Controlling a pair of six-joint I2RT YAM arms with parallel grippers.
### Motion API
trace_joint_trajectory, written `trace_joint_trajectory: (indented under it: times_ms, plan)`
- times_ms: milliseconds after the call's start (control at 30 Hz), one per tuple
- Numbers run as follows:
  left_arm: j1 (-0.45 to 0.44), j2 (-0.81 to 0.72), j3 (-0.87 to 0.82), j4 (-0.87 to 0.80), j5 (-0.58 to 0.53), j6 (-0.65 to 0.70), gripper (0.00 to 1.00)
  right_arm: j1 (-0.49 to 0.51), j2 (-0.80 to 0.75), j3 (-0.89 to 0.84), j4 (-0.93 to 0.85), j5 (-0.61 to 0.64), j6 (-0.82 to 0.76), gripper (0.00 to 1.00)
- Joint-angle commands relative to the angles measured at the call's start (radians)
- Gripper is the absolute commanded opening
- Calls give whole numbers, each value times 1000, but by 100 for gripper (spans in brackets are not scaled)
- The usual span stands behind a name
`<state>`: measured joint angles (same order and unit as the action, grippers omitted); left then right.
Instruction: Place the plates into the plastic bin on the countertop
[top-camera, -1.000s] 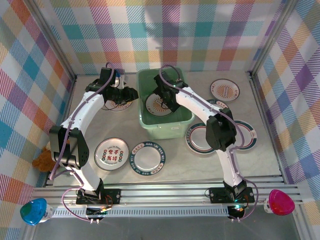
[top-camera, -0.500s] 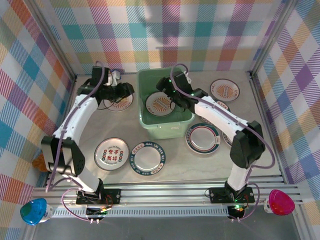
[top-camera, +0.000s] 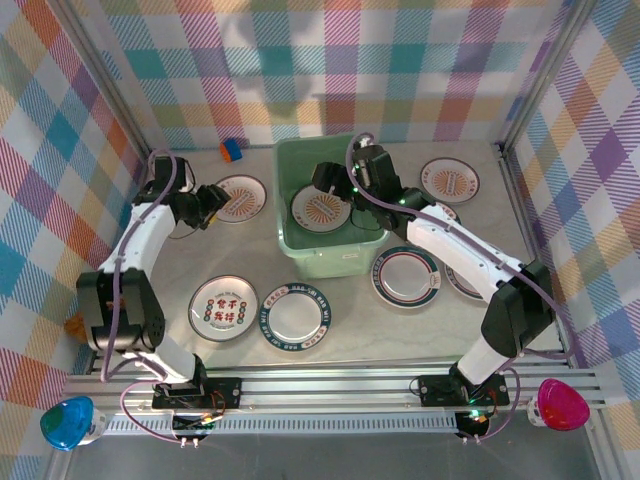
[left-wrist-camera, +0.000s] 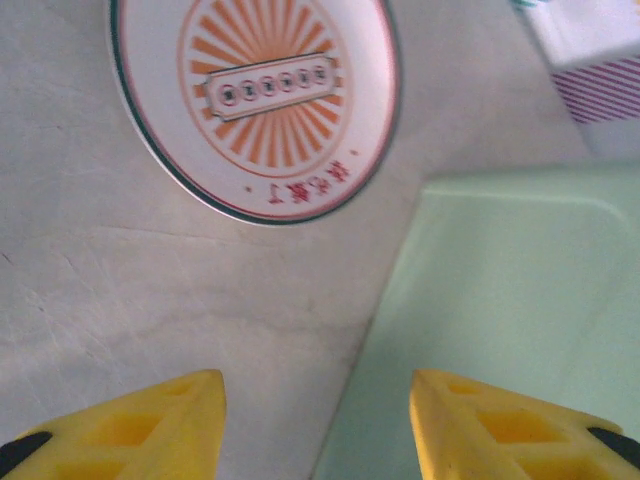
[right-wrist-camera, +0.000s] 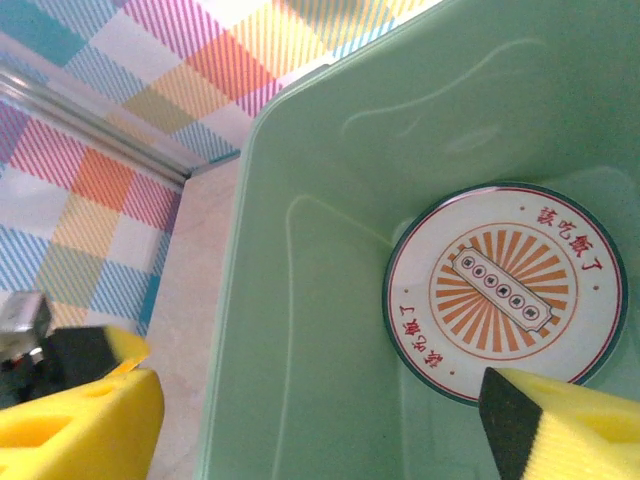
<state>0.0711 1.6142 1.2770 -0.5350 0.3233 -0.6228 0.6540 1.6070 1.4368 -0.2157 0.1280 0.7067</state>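
We see our left arm (top-camera: 140, 235) and right arm (top-camera: 455, 245) built alike: smooth white shells between bulky black joints (top-camera: 128, 312), each on a black base (top-camera: 180, 388). A lilac cable (top-camera: 113, 300) trails loosely along each. Our fingers (left-wrist-camera: 130, 430) are yellow wedges with square hollows and black tips.

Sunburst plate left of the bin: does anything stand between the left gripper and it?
Nothing visible does. Bare countertop lies between the open left gripper and the sunburst plate. The plastic bin sits close beside that path, and its wall is what the plate must clear on the way in.
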Motion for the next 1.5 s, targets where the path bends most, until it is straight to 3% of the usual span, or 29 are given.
trace_joint_trajectory:
  times_ms: [0,600,1167,1467]
  plan:
    - [24,65,31,36,-34,-56,53,-11,-23,-2,43,-61,-76,80]
    - [76,442,264,11,-54,-40,57,-85,36,23,41,-195,-29,79]
    - [81,522,307,23,-51,-19,57,-99,80,55,31,-223,-10,79]
    - [81,560,330,61,-27,-25,48,-102,99,65,28,-226,-4,78]
